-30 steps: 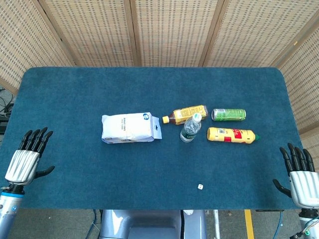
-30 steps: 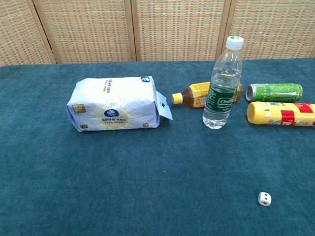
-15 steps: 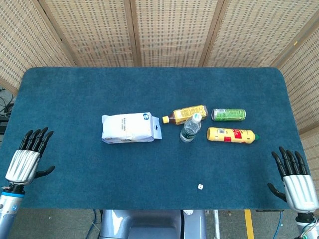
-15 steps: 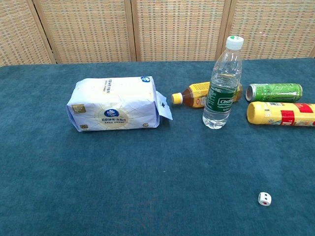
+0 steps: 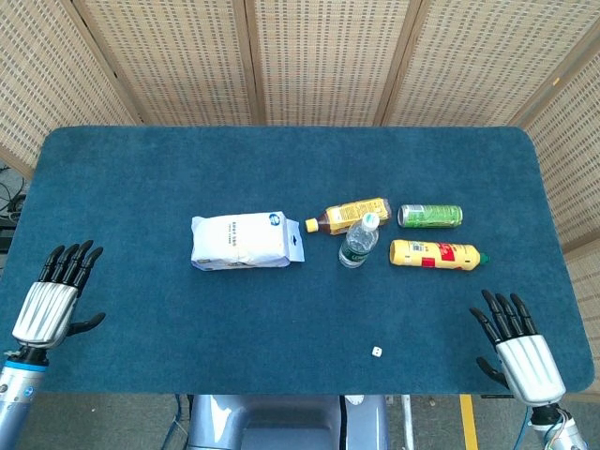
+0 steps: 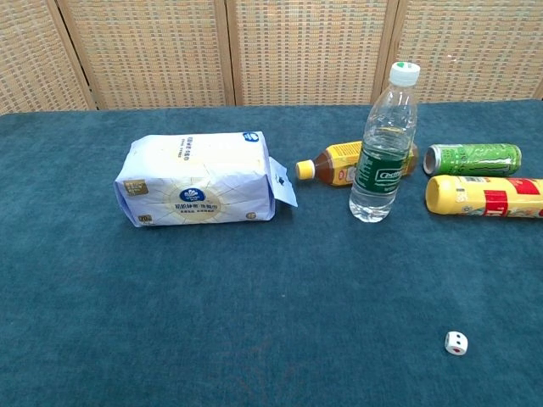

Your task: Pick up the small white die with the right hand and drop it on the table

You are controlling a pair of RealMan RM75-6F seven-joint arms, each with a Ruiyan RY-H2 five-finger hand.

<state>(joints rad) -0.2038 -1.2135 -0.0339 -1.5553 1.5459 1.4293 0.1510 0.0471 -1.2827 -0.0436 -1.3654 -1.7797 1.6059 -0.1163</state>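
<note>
The small white die (image 5: 376, 352) (image 6: 456, 342) lies on the blue table near its front edge, right of centre. My right hand (image 5: 518, 350) is open over the front right part of the table, well to the right of the die, fingers spread and pointing away from me. At the front left edge my left hand (image 5: 53, 298) is open too, holding nothing. Neither hand shows in the chest view.
A white tissue pack (image 5: 244, 240) lies at mid-table. Right of it are a lying yellow tea bottle (image 5: 349, 215), an upright clear water bottle (image 5: 358, 241), a lying green can (image 5: 430, 216) and a lying yellow bottle (image 5: 437, 254). The table (image 5: 169, 169) has woven screens behind it.
My right hand has moved left and inward over the table, toward the die. The left hand and all objects stayed put.
</note>
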